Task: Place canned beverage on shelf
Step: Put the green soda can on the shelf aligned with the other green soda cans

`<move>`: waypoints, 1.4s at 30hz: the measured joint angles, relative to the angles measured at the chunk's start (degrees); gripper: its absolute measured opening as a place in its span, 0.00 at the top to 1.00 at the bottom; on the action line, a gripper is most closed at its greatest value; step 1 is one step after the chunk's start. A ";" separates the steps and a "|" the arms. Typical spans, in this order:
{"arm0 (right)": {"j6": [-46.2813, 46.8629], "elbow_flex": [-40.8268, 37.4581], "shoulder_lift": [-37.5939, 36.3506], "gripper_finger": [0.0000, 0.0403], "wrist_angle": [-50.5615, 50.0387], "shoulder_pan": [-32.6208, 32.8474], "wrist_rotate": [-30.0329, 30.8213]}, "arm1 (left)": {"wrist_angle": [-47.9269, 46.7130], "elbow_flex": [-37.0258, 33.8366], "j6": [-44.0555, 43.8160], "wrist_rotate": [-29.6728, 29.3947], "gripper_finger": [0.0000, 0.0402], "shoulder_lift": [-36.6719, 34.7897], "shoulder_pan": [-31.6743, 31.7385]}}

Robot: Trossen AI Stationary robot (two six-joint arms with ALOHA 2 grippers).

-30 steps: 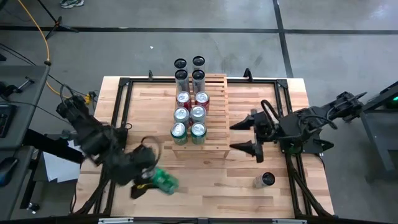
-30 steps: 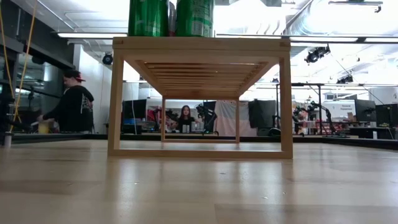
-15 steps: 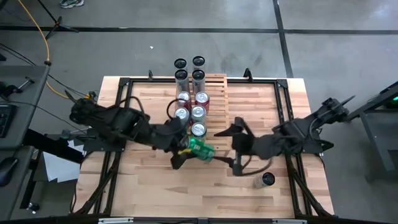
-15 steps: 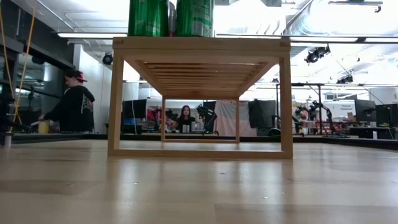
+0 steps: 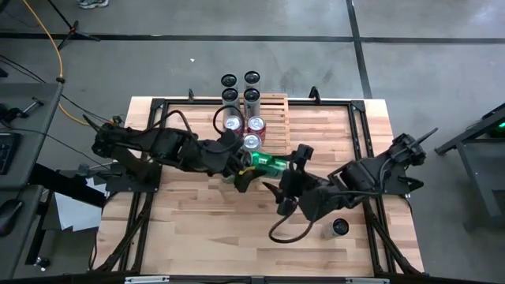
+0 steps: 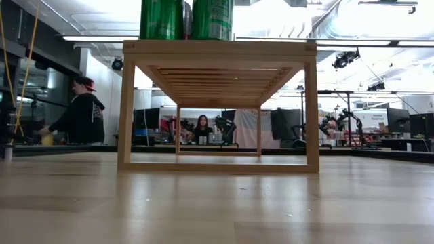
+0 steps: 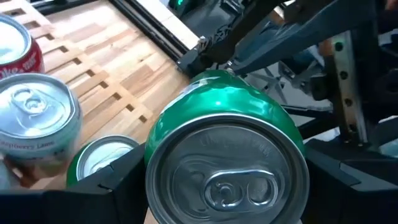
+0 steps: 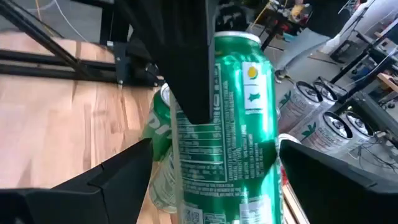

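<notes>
The left gripper reaches in from the left over the near end of the shelf, its jaws grasping a green can that lies on its side above the shelf's near cans; just right of it the right gripper has its fingers spread on either side of the can's far end, whether touching cannot be told; near the right front, a lone can stands on the table.
</notes>
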 joint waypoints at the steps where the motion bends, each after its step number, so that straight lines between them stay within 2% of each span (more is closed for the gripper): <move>1: -0.07 0.07 0.32 0.17 -0.06 -0.36 0.23 | 0.32 0.00 0.39 -0.02 0.29 0.00 0.00; 9: 0.16 0.08 1.65 0.17 -2.00 -2.83 2.83 | 3.14 -0.02 0.73 -0.15 0.29 0.04 0.58; 24: 0.01 1.56 1.59 0.17 -0.91 -4.14 -4.55 | 2.72 0.00 3.42 -0.14 0.29 0.00 0.79; 32: -0.03 2.88 1.53 0.17 -0.74 -4.11 -4.70 | 2.46 0.00 4.27 -0.37 0.29 0.00 0.90; 40: -0.23 2.88 1.53 0.28 -0.30 -4.05 -4.75 | 2.35 0.00 4.65 -0.37 0.29 -0.02 0.90; 42: -0.20 2.88 1.53 0.28 -0.31 -4.07 -4.75 | 2.37 0.00 4.65 -0.11 0.29 -0.02 0.91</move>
